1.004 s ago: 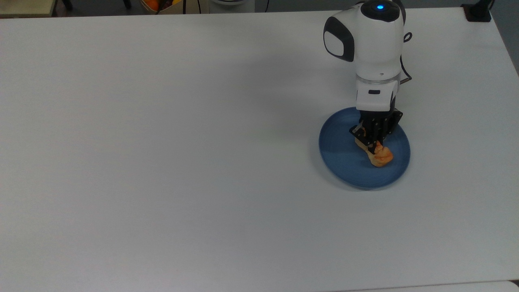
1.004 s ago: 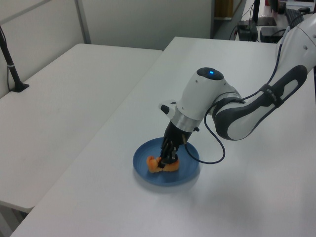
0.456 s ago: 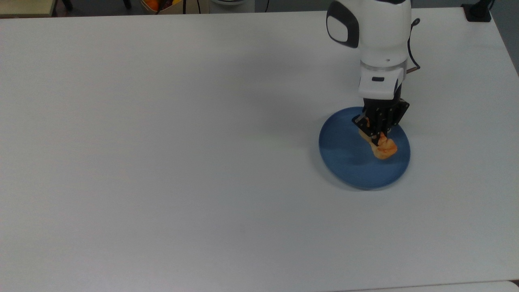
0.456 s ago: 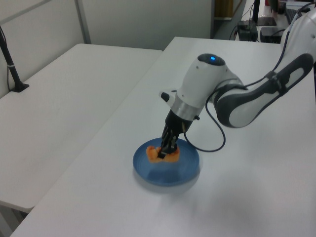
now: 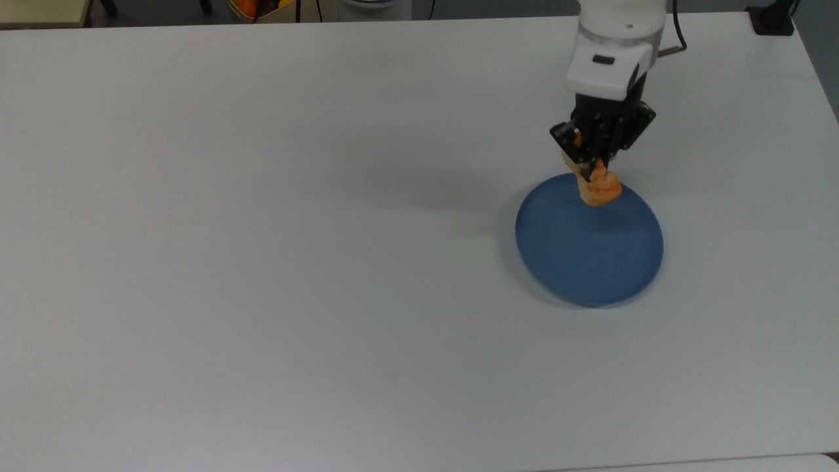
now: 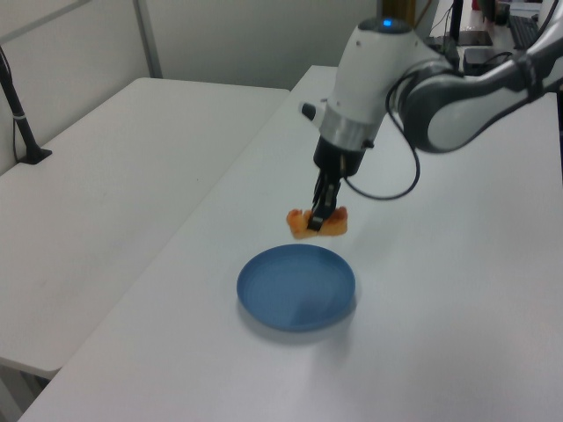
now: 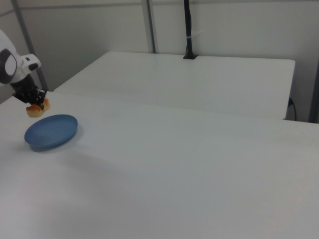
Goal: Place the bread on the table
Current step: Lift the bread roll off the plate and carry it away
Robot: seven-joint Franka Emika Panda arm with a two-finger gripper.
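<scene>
Since a second ago we see the gripper [image 5: 593, 167] has risen off the blue plate [image 5: 577, 262], its fingers closed on the bread [image 6: 318, 225], which now hangs in the air above the plate's far rim. We judge this height is there to carry it over the rim to the bare table [image 5: 262, 229].

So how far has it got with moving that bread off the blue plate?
Roughly halfway. Done: the claw has gripped the bread and lifted it clear of the blue plate, which now sits bare. In hand: the bread hangs in the air above the plate's far edge in the left view. Left: carry it over bare table, lower it and let go.
</scene>
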